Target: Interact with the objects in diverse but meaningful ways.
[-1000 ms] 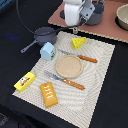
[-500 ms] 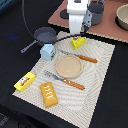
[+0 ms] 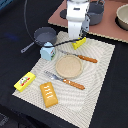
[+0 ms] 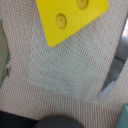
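The yellow holed cheese wedge (image 3: 80, 43) lies on the pale woven mat (image 3: 102, 75); it also shows at the top of the wrist view (image 4: 70, 17). My white gripper (image 3: 75, 35) hangs just above and beside the cheese, its jaws apart and empty. The grey long-handled saucepan (image 3: 45, 35) stands at the mat's far corner on the exterior view's left. The small light blue carton (image 3: 47, 51) stands in front of it. The yellow red-labelled box (image 3: 24, 80) and the orange-brown scored bread block (image 3: 48, 94) lie at the near side.
A round tan plate (image 3: 68, 66) sits mid-mat, with an orange-handled knife (image 3: 81, 57) behind it and a fork (image 3: 66, 80) in front. A dark pot (image 3: 95, 12) and a bowl (image 3: 122, 16) stand on the brown board behind.
My gripper has come down from above the back board toward the cheese wedge. The objects on the mat have not moved.
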